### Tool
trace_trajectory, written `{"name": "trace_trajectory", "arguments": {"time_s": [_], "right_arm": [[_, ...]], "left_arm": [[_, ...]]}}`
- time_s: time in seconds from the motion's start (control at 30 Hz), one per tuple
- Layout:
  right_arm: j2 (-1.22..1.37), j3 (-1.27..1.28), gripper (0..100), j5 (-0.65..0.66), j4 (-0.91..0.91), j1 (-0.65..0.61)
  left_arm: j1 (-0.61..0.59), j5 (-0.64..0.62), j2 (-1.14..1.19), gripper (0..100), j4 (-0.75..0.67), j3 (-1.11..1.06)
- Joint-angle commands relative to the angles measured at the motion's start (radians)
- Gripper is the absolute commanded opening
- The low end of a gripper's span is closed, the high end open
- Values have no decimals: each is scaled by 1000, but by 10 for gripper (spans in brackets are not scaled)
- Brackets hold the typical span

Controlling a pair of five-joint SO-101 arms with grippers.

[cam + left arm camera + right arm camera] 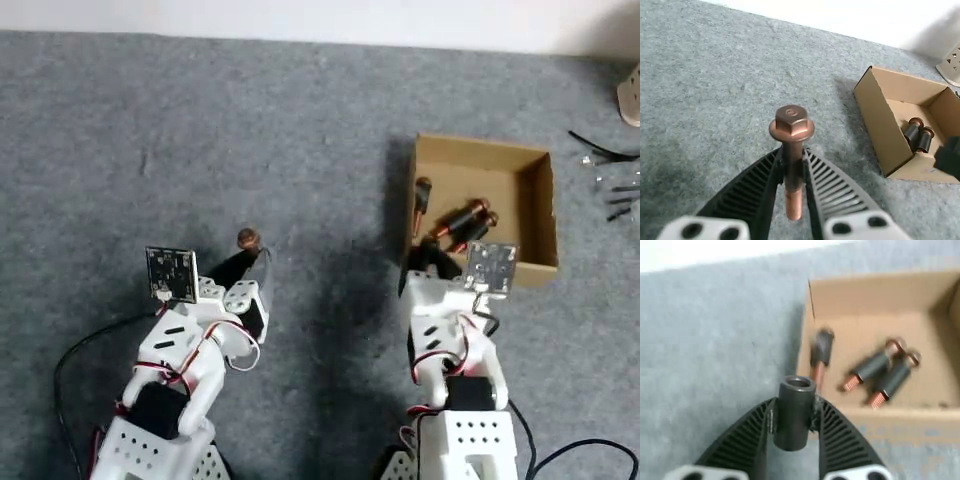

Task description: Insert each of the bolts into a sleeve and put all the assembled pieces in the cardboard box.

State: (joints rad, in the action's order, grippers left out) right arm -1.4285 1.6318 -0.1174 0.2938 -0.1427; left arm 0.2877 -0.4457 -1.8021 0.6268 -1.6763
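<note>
Three assembled pieces point(462, 222) lie on the floor of the cardboard box point(483, 152). Two are side by side near the middle, close enough that I cannot tell whether they touch. The third point(821, 347) lies alone along the wall facing the left arm.

Left pincer point(794, 152): clamped on a copper-coloured bolt point(791, 127). The fingers grip the shank below the flanged hex head. The head stands clear past the fingertips, and the shank's other end shows between the fingers toward the wrist. It sits over the grey surface point(200, 130), well apart from the box, out beyond the wall that the lone piece lies along.

Right pincer point(795, 405): clamped on a dark sleeve point(794, 412), gripped across its sides, with the open bore at the end away from the wrist. It sits over the box, at the corner nearest the left arm.

Bolt and sleeve are well apart, and the bolt is not yet in the sleeve.

Several thin dark pieces point(612, 180) lie on the surface near the box's opposite wall. I cannot tell what they are.
</note>
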Motion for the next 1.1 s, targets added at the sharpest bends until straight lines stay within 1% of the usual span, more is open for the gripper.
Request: {"name": "trace_trajectory", "arguments": {"time_s": [0.0,0.07,0.13,0.2,0.27,0.33,0.4,0.47,0.53,0.63,0.67,0.7,0.77,0.87,1.0,1.07], "right_arm": [[-18,18,5,12,-274,-153],[-16,51,5,12,-371,-265],[-16,91,5,14,-397,-389],[-16,128,5,14,-395,-484],[-15,156,5,15,-392,-521],[-16,168,5,29,-390,-518],[-13,168,5,123,-383,-518],[-13,168,5,252,-349,-519],[-13,168,5,402,-295,-516],[-16,168,5,620,-225,-516],[-16,168,5,657,-209,-518],[-16,168,5,666,-202,-521],[-16,168,5,666,-199,-519],[-16,168,5,669,-199,-519],[-16,168,5,671,-202,-519],[-18,168,5,671,-205,-515]], "left_arm": [[5,6,-10,7,-28,-21],[5,6,-10,7,-28,-21],[5,6,-10,7,-28,-21],[4,6,-16,7,-28,-21],[4,6,-18,7,-32,-21],[4,6,-18,7,-34,-21],[4,6,-18,7,-35,-21],[4,6,-18,7,-95,-16],[-13,6,-18,7,-207,-15],[-71,6,-18,7,-411,-16],[-85,6,-18,7,-470,-16],[-91,6,-18,7,-519,-16],[-93,6,-18,7,-572,-13],[-90,-2,-18,6,-555,51],[-88,-3,-18,6,-411,133],[-56,-3,-18,6,-339,137]]}}
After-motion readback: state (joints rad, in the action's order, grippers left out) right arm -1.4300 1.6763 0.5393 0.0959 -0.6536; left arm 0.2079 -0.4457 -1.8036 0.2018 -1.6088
